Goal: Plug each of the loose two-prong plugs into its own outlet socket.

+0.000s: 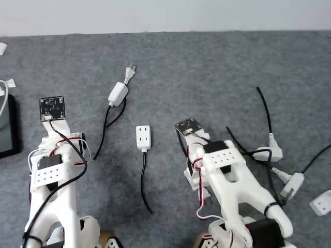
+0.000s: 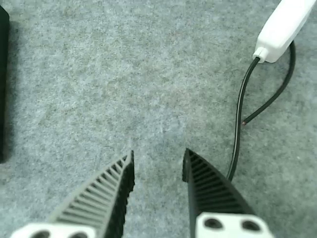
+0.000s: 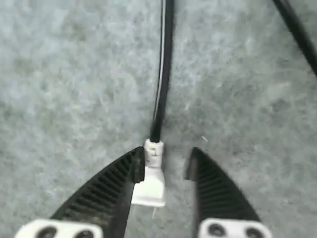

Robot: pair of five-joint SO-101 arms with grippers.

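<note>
Black right tool point(image 3: 167, 151): jaws narrowly apart around a white cord end point(image 3: 148, 186). It touches one finger and stands clear of the other, so nothing is clamped.
Black left tool point(image 2: 159, 152): jaws moderately apart and empty, over the bare grey surface point(image 2: 99, 74).
White pieces point(image 1: 269, 153): several with black cords, lying just beside the right arm.
Socket point(image 1: 143, 137): white, flat on the surface between the arms, with its lead trailing back toward them.
Plug point(image 1: 118, 93): beyond the socket and a little left, with a white body and its prongs point(image 1: 130, 70) pointing away.
Handling: I'd judge the plug and socket to be light, hard plastic that is apt to skid. The cords look limp and would drag.
Hold: across the plug's body, behind the prongs and not on the cord. The socket likely needs bracing.
</note>
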